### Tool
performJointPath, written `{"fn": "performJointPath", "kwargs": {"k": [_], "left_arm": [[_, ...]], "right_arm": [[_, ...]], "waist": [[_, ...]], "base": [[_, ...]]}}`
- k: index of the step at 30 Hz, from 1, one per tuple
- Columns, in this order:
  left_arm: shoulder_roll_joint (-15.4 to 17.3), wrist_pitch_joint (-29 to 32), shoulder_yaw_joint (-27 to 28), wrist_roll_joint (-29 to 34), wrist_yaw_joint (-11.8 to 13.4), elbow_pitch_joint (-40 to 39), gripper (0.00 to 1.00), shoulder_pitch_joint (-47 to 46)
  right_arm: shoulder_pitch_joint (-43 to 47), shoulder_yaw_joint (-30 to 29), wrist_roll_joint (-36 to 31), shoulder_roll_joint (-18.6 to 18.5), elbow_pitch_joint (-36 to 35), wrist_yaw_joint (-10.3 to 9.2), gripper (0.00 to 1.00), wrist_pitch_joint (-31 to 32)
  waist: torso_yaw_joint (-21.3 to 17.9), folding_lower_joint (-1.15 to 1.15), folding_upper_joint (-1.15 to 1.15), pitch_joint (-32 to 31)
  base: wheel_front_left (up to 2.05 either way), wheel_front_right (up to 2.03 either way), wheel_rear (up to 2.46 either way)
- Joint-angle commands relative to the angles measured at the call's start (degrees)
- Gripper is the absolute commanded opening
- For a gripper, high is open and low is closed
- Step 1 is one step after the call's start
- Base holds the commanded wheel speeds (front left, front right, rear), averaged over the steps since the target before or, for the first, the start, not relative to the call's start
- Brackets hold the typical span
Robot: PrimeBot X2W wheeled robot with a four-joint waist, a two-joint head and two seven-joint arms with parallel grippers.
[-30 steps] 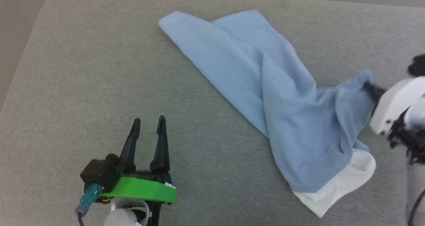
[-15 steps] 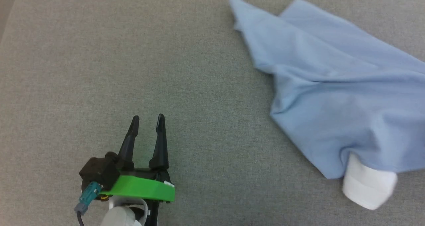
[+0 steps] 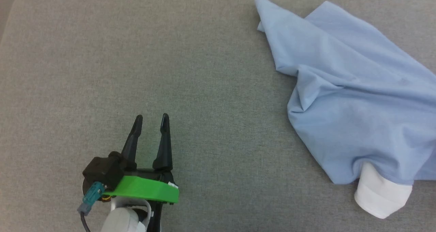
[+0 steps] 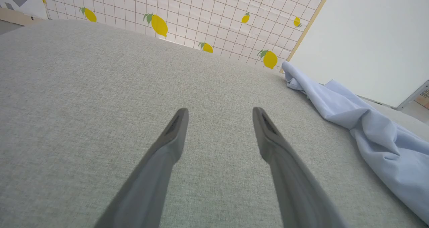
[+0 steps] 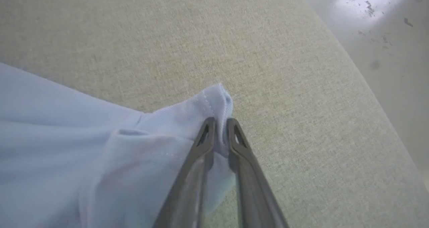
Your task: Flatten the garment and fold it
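Observation:
The garment (image 3: 347, 89) is a light blue T-shirt lying crumpled on the right of the grey cushioned surface (image 3: 204, 72). A white inner panel (image 3: 381, 194) sticks out at its near edge. My left gripper (image 3: 151, 121) hovers at the lower left, open and empty, well apart from the cloth. In the left wrist view the garment (image 4: 368, 127) lies to the right of that gripper (image 4: 219, 116). In the right wrist view my right gripper (image 5: 219, 122) is opening on a stitched corner of the garment (image 5: 83, 137), just above the surface.
The grey surface's rounded edge (image 5: 378, 97) runs close to the right of the stitched corner, with pale floor (image 5: 385, 27) beyond. A tiled wall with lemon prints (image 4: 201, 17) stands behind the far edge.
The garment has been drawn well to the right in the head view and spread out wider; the view itself has also shifted. My left gripper holds its place, still open.

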Motion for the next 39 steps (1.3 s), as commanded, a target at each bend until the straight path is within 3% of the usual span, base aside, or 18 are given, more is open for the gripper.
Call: {"fn": "performJointPath", "kwargs": {"k": [1,8,13,18,21,25,28,35,39], "left_arm": [[-0.13,-0.21,0.24,-0.12,-0.23,0.16,1.0,0.15],[-0.13,-0.21,0.17,-0.68,-0.22,-0.31,1.0,1.4],[-0.13,-0.21,0.05,-0.84,-0.18,-1.63,1.0,1.96],[-0.13,-0.21,-0.13,-1.01,-0.04,-2.22,1.0,3.11],[-0.13,-0.21,0.02,-1.17,0.08,-2.39,1.0,4.11],[-0.13,-0.21,0.52,-1.07,0.24,-2.67,1.0,5.77],[-0.13,-0.21,0.66,-0.97,0.42,-2.77,1.0,6.85],[0.06,0.03,-1.51,0.82,-0.02,-2.09,1.0,4.7],[2.24,6.63,-5.31,3.83,-2.2,-1.46,1.0,-4.55]], "right_arm": [[-1.64,1.35,0.89,-0.59,-0.52,-0.1,1.0,-0.9],[-2.08,8.2,6.97,0.12,-10.23,-0.1,1.0,-0.81],[3.41,13.28,11.19,6.07,-23.56,-0.1,1.0,-4.98],[13.93,18.04,10.56,12.57,-31.5,-0.1,1.0,-14.89],[20.11,20.59,9.91,13.94,-32.35,-0.1,1.0,-20.94],[26.44,23.94,15.47,14.1,-28.64,-0.1,1.0,-30.2],[29.13,25.52,16.01,14.11,-26.32,-0.1,1.0,-36.55],[29.6,26.62,15.99,14.12,-23.65,-0.1,1.0,-39.81],[29.04,26.11,15.64,14.13,-23.67,-0.1,1.0,-40.18]], "waist": [[-0.88,-0.01,0.0,-1.71],[-1.87,-0.01,0.0,-5.09],[-1.92,-0.01,0.0,-6.18],[-1.42,-0.01,0.0,-6.85],[-1.19,-0.01,0.0,-7.38],[-1.34,-0.01,0.0,-8.23],[-1.76,-0.01,0.0,-8.86],[-3.02,-0.01,0.0,-9.29],[-2.5,-0.01,0.0,-8.13]], "base": [[0.0,0.0,0.0],[0.0,0.0,0.0],[0.0,0.0,0.0],[0.0,0.0,0.0],[0.0,0.0,0.0],[0.0,0.0,0.0],[0.0,0.0,0.0],[0.0,0.0,0.0],[0.0,0.0,0.0]]}}
